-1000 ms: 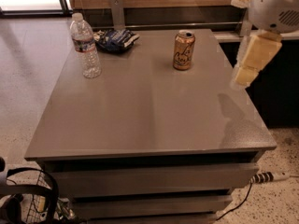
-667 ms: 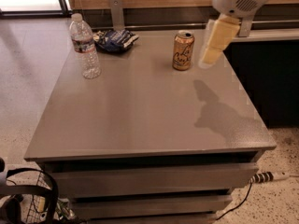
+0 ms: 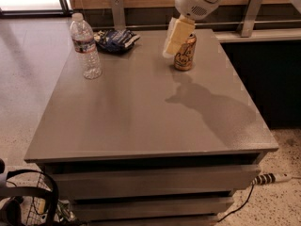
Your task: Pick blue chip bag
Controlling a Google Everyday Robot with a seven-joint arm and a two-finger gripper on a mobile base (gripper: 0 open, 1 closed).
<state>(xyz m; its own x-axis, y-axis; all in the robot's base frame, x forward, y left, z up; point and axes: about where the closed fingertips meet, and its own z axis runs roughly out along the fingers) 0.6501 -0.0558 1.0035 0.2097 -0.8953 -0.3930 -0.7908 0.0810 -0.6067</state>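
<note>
The blue chip bag lies ungrasped at the tabletop's upper left. The gripper hovers upper centre beside the drink can; its jaws are open.

The crumpled dark blue chip bag lies near the table's far edge, the claw apart to its right.

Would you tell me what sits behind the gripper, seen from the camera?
The can on the table. The gripper, above the table, covers the can's upper left.
</note>
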